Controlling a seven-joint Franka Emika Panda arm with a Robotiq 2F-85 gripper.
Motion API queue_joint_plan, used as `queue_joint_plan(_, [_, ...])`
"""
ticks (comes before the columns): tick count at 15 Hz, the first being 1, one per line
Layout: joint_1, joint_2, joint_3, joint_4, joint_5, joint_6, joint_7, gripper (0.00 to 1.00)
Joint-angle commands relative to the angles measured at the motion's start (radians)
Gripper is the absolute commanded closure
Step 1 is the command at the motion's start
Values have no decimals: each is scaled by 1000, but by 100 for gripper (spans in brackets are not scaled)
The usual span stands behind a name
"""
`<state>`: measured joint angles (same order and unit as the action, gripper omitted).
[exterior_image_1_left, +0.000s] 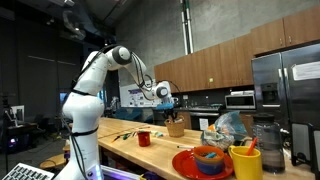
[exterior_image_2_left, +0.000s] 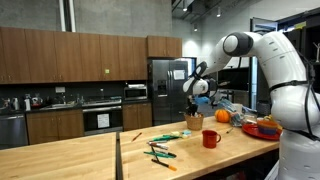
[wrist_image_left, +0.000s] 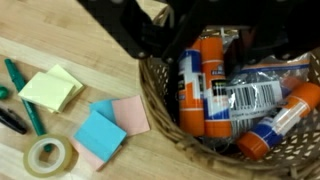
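Note:
My gripper (wrist_image_left: 200, 40) comes in from the top of the wrist view and hangs just above a wicker basket (wrist_image_left: 160, 95). Its dark fingers stand apart, one over the basket's left rim and one over the contents on the right. The basket holds several orange-and-blue glue sticks (wrist_image_left: 195, 85) and a plastic-wrapped pack with a barcode (wrist_image_left: 245, 100). Nothing is held between the fingers. In both exterior views the gripper (exterior_image_1_left: 165, 100) (exterior_image_2_left: 193, 104) hovers over the basket (exterior_image_1_left: 175, 128) (exterior_image_2_left: 193, 122) on the wooden counter.
Beside the basket lie yellow (wrist_image_left: 50, 88), blue (wrist_image_left: 98, 133) and pink (wrist_image_left: 130, 113) sticky notes, a tape roll (wrist_image_left: 48, 155) and green markers (wrist_image_left: 25, 95). A red cup (exterior_image_2_left: 210, 139), loose markers (exterior_image_2_left: 160, 150), a red plate with bowls (exterior_image_1_left: 205, 160) and a yellow cup (exterior_image_1_left: 245, 160) stand on the counter.

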<state>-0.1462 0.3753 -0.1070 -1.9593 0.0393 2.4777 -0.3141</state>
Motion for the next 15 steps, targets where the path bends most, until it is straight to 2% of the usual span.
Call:
queue_joint_plan(1, [-11, -19, 3, -12, -27, 8, 38, 80])
queue_joint_plan(15, [21, -128, 8, -51, -40, 73, 150, 81])
